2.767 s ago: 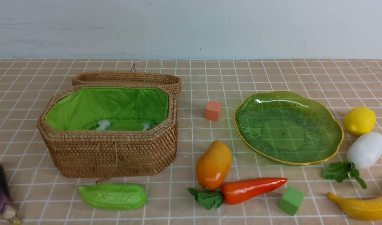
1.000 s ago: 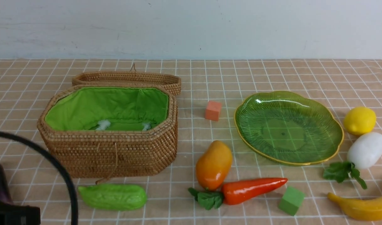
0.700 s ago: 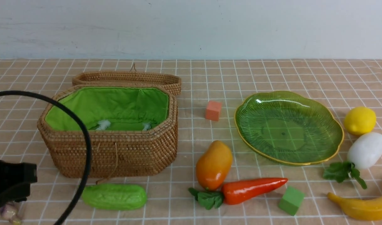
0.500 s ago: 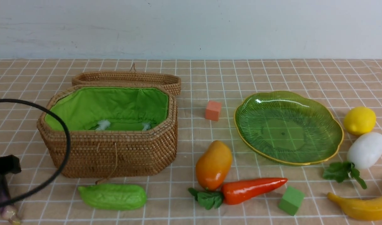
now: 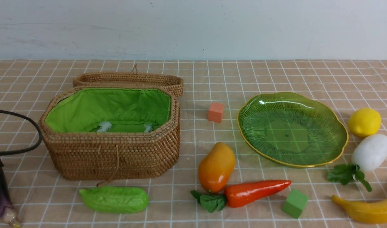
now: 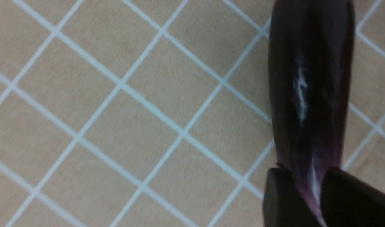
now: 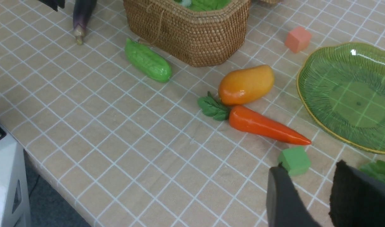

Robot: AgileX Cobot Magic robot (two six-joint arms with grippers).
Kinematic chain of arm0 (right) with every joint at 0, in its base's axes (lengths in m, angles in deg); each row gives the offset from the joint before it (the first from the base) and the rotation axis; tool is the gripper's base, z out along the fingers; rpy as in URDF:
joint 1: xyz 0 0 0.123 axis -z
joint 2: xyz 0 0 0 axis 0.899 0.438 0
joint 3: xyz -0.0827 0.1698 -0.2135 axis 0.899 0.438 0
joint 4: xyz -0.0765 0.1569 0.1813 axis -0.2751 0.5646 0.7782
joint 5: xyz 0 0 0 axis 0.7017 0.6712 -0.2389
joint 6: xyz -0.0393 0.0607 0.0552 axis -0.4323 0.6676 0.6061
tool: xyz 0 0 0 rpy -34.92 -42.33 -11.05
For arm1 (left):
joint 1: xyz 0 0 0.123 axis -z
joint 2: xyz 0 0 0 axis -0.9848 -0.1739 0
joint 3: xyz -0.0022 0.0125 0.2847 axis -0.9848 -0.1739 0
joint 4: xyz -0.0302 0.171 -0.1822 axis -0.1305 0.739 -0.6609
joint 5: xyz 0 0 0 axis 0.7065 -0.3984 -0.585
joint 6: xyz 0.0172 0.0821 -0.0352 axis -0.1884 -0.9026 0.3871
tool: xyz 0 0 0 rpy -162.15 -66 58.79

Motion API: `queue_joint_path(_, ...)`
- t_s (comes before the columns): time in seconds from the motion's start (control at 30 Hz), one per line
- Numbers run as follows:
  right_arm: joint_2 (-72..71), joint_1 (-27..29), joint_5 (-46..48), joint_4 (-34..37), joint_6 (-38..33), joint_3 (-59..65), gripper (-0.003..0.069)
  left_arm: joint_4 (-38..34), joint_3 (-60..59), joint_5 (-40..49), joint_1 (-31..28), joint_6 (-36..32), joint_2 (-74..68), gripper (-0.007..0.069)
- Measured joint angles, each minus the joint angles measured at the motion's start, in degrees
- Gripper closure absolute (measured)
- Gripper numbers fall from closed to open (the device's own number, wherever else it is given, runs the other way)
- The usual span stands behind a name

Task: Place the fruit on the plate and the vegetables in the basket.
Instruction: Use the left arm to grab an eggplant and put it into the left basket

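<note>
— While my left claw (image 6: pixel 306 175) hovers above the eggplant (image 6: pixel 309 78) on the counter (image 5: pixel 193 158), it's not pinching yet.
— Risk?
— That glossy taper could squirt out before the basket (image 5: pixel 117 155). My right claw (image 7: pixel 310 176) hangs open, empty.

Just ahead of the right gripper (image 7: pixel 309 167) sits the green cube (image 7: pixel 294 160), with the carrot (image 7: pixel 265 126) and mango (image 7: pixel 246 84) beyond; bare tablecloth (image 7: pixel 132 142) lies open off to its side. Before the left gripper (image 6: pixel 306 171), the eggplant (image 6: pixel 309 78) lies on bare cloth.
</note>
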Motion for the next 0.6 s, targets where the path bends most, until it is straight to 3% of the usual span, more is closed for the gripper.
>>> queue_joint_path(0.03, 0.0, 0.0, -0.76, 0.0, 0.0, 0.0, 0.0421, -0.6, 0.0, -2.55, 0.0, 0.05, -2.04, 0.0321)
queue_joint_path(0.07, 0.0, 0.0, -0.89, 0.0, 0.0, 0.0, 0.0421, -0.6, 0.0, -2.87, 0.0, 0.05, -2.04, 0.0321)
queue_joint_path(0.1, 0.0, 0.0, -1.92, 0.0, 0.0, 0.0, 0.0421, -1.9, 0.0, -5.06, 0.0, 0.05, -3.75, 0.0239)
queue_joint_path(0.17, 0.0, 0.0, -2.62, 0.13, 0.0, 0.0, 0.0421, -2.93, 0.06, -6.74, 0.0, 0.05, -4.81, 0.0182)
queue_joint_path(0.2, 0.0, 0.0, -3.45, 0.41, 0.0, 0.0, 0.0421, -3.45, 0.08, -8.71, 0.0, 0.05, -6.1, 0.0119)
queue_joint_path(0.33, 0.0, 0.0, -4.7, 1.58, 0.0, 0.0, 0.0421, -2.56, 0.12, -11.37, 0.0, 0.0, -9.35, 0.0054)
queue_joint_path(0.43, 0.0, 0.0, -5.25, 1.81, 0.0, 0.0, 0.0421, -1.46, 0.12, -11.95, 0.0, 0.0, -11.56, 0.0065)
queue_joint_path(0.57, 0.0, 0.0, -5.82, 1.81, 0.0, 0.0, 0.0423, 0.0, 0.66, -12.56, 0.0, 0.05, -12.77, 0.0215)
queue_joint_path(0.6, 0.0, 0.0, -5.89, 1.81, 0.0, 0.0, 0.0423, 0.26, 0.66, -12.51, -0.07, 0.05, -12.8, 0.0286)
